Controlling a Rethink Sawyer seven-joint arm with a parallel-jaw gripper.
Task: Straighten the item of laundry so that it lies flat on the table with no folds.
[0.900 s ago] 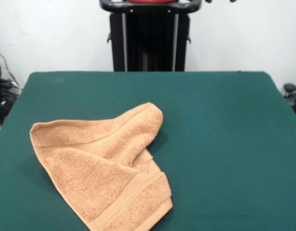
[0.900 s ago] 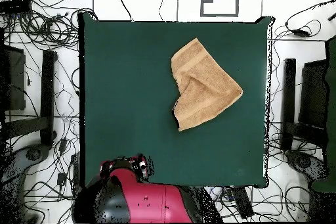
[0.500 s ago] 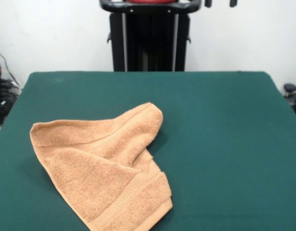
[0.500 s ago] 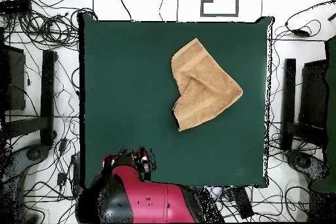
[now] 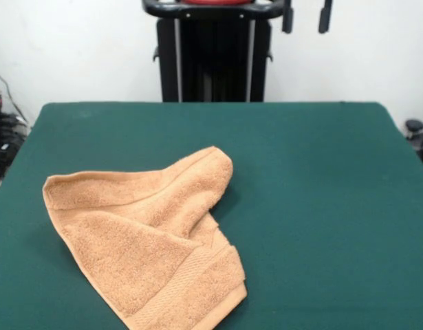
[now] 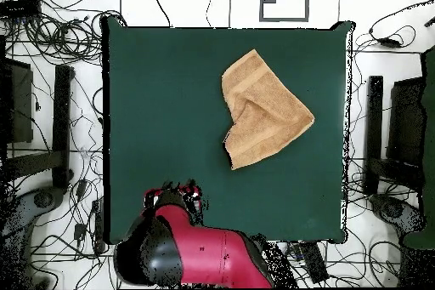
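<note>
The light orange-tan towel (image 5: 149, 234) lies crumpled on the dark green table (image 5: 321, 179), at the near left in the front view, with one corner folded over its middle. In the overhead view the towel (image 6: 262, 110) sits right of the table's (image 6: 161, 91) centre. My gripper (image 5: 306, 16) hangs at the top edge of the front view, right of the pedestal, with two dark fingers apart and nothing between them. It is far from the towel. In the overhead view the gripper (image 6: 176, 195) is at the table's lower edge, under the red arm (image 6: 204, 257).
The black pedestal (image 5: 214, 51) stands behind the table's far edge. Cables and stands (image 6: 51, 108) lie on the floor around the table. A dark object (image 5: 414, 127) sits past the table's right edge in the front view.
The gripper's fingers have come down further into the front view at the top. In the overhead view the arm has moved in over the table's lower edge. The towel has not moved.
</note>
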